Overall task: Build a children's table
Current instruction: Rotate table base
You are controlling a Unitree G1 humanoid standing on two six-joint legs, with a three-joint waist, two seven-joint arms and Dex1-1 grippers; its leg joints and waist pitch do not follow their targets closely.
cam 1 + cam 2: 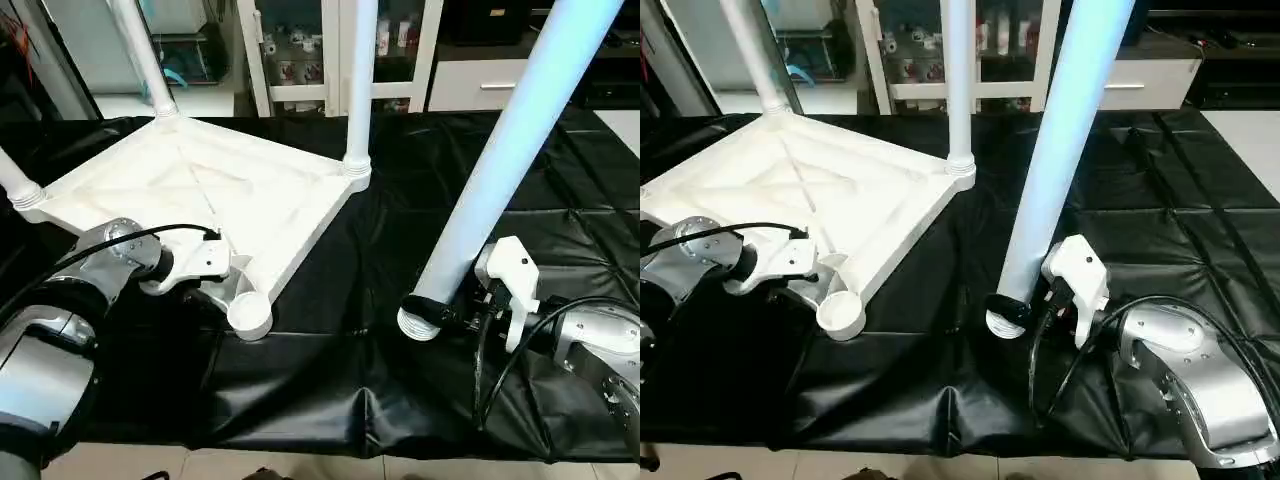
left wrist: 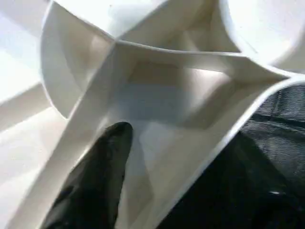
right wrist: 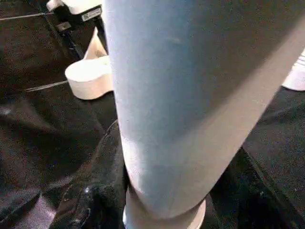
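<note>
The children's table lies upside down on the black cover. Its white tabletop [image 1: 190, 190] shows the ribbed underside, and three white legs stand in its corner sockets [image 1: 358, 90]. The near corner socket [image 1: 250, 315] is empty. My left gripper [image 1: 212, 288] is open at the rim beside that socket. One black finger [image 2: 100, 167] reaches inside the ribs, a gap away from the rim wall; the other finger is hidden. My right gripper [image 1: 462, 308] is shut on a fourth leg [image 1: 510, 140] near its wide end [image 1: 1008, 322], which hovers just over the cover, tilted up to the right.
The black cover [image 1: 330, 390] is creased and hangs over the work table's front edge. Behind the table stand a glass-door cabinet [image 1: 300, 50] and a white drawer unit [image 1: 470, 85]. Cables loop off both wrists.
</note>
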